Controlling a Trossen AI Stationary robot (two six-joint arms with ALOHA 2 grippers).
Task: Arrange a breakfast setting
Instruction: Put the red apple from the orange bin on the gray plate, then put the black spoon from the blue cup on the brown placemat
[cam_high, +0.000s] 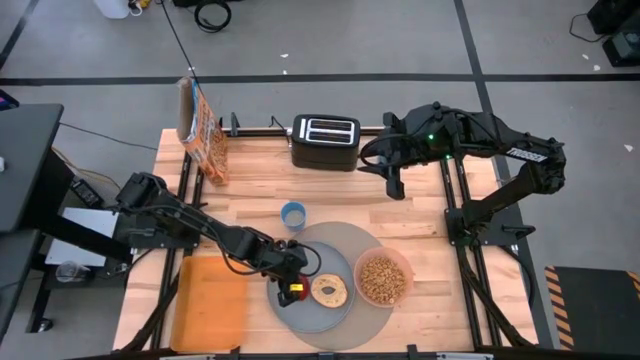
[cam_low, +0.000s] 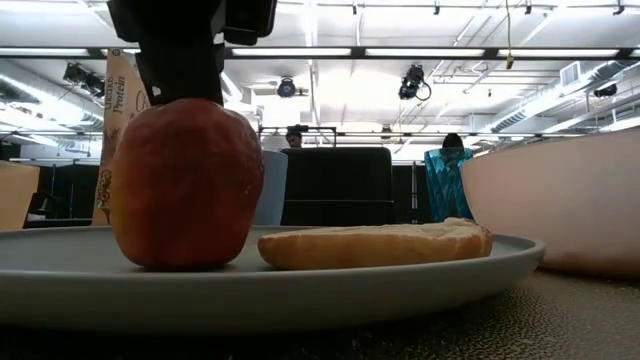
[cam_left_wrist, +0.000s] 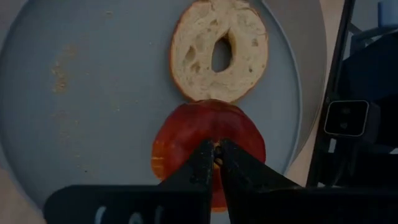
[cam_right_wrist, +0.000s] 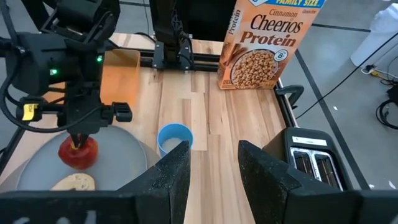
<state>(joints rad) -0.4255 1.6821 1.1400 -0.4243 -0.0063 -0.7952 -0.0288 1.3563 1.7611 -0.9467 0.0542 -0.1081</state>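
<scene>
A red apple (cam_high: 291, 293) stands on the round grey plate (cam_high: 310, 316), touching a bagel half (cam_high: 329, 291) that lies cut side up. The plate lies on a larger grey mat (cam_high: 378, 318). A pink bowl (cam_high: 382, 279) of cereal sits on the mat's right part. A teal tumbler (cam_high: 293, 214) stands on the table beyond the mat. My left gripper (cam_left_wrist: 217, 158) is over the apple (cam_left_wrist: 208, 134), shut on its top. My right gripper (cam_right_wrist: 214, 168) is open and empty beside the black toaster (cam_high: 325, 141). No spoon shows. My left gripper pinches the apple's stem (cam_left_wrist: 217, 154), in the hollow at its top, between its two fingertips (cam_left_wrist: 202, 167). The fingers come from above, pointing down. The apple stands upright with its bottom (cam_low: 185, 262) on the plate, beside the bagel half (cam_low: 375, 243).
A cereal box (cam_high: 205, 135) stands at the far left of the table. A flat orange tray (cam_high: 210, 300) lies at the near left, next to the mat. The toaster stands at the far edge. Bare wood lies between the tumbler and the toaster.
</scene>
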